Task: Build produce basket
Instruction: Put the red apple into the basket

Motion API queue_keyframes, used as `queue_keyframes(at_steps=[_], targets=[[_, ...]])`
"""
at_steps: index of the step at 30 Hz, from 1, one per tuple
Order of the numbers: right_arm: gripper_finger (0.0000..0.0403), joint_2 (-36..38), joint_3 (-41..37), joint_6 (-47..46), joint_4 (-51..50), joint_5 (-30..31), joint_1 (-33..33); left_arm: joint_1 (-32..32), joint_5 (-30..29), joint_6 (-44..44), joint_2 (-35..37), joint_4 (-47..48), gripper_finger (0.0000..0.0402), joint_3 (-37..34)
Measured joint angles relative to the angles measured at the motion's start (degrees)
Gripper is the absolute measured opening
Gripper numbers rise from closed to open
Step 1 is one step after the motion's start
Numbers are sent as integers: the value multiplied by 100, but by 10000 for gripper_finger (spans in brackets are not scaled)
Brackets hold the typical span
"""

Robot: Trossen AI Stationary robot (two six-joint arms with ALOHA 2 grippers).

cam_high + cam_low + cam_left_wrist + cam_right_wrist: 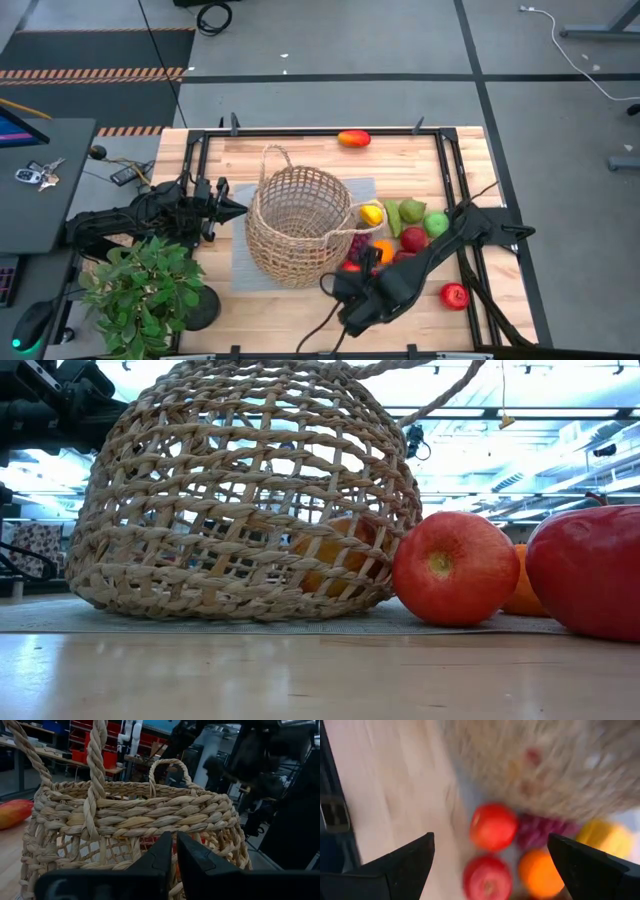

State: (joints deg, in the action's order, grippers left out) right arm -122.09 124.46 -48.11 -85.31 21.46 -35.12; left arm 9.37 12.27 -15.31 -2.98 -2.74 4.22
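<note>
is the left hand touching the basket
Touching, or very nearly. The high view shows the left hand's tips right at the basket's side.

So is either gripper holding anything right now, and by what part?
Nothing is held. The right gripper is open above the apples, its fingers empty. The left gripper is shut and empty, beside the basket.

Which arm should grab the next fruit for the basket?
Right. The right gripper hangs open beside the fruit cluster, with a red apple between its fingers' line of sight. The left gripper sits shut on the basket's far side, away from the fruit.
</note>
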Motion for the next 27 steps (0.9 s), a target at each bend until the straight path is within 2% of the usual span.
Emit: queue_keyframes(at_steps=[2, 5, 11, 18, 23, 27], targets=[[391, -178, 0, -263, -276, -410, 27, 0, 0, -2, 0, 2, 35, -1], [391, -366, -2, -562, -479, -715, 68, -2, 0, -1, 0, 2, 31, 1], [391, -407, -225, -723, -469, -786, 73, -1, 0, -1, 2, 0, 30, -1], [389, 403, -1417, -1424, -353, -774, -100, 0, 0, -1, 1, 1, 35, 1], [385, 935, -2514, -1827, 656, -611, -229, -1, 0, 0, 2, 1, 29, 1], [396, 1086, -3222, -1993, 1143, -675, -238, -1, 0, -1, 2, 1, 29, 0]])
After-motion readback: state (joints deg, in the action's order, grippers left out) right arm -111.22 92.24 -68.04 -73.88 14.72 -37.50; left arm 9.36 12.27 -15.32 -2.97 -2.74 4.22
